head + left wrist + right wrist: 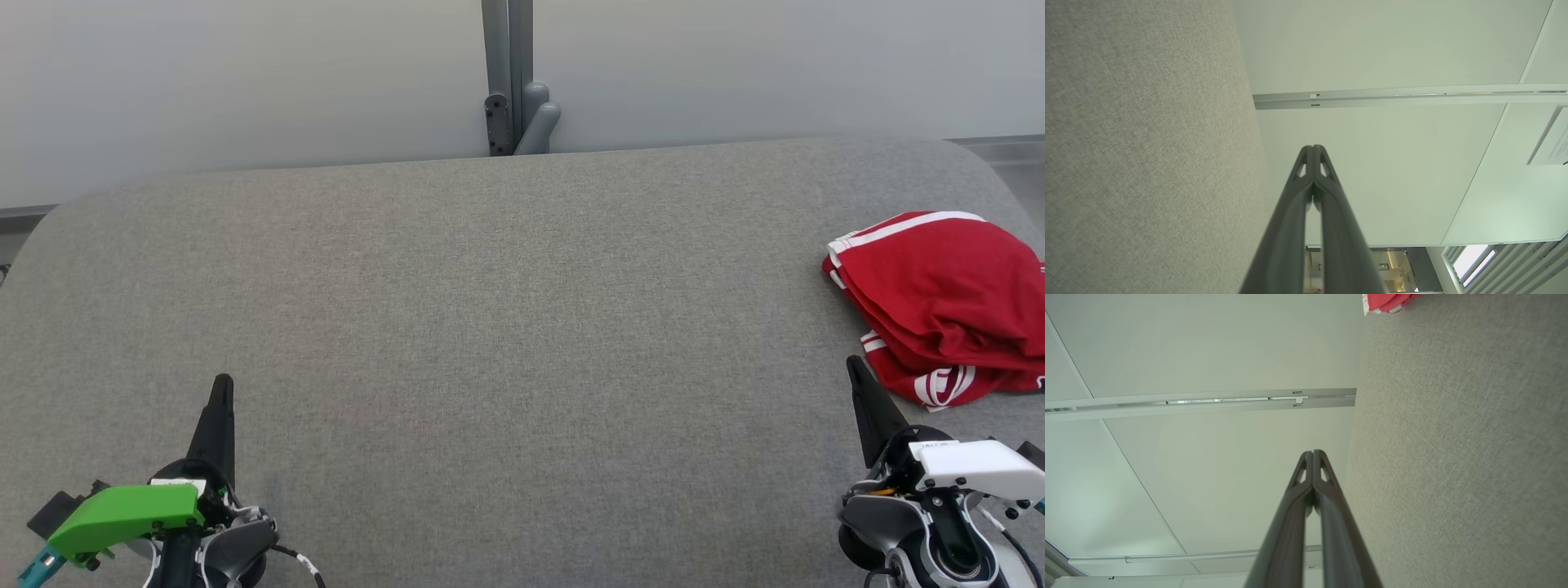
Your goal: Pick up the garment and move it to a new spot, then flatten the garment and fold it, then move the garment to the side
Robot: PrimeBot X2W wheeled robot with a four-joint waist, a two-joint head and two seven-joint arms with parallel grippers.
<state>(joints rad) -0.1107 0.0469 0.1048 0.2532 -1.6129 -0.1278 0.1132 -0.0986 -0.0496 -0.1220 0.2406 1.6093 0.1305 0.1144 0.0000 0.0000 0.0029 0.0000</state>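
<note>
At the right edge of the surface (pixel 490 327), the red garment (pixel 939 302) is lying bundled; the right pincer (pixel 854 363) is sitting just beside it, the left pincer (pixel 222 384) well apart, both pressed together, empty.

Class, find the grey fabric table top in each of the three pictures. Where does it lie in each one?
Head view: the grey fabric table top spans the middle and lower part, below the pale wall.
Left wrist view: it takes the left side.
Right wrist view: it takes the right side.
Shared landmark: the grey wall post, which meets the table's far edge.
</note>
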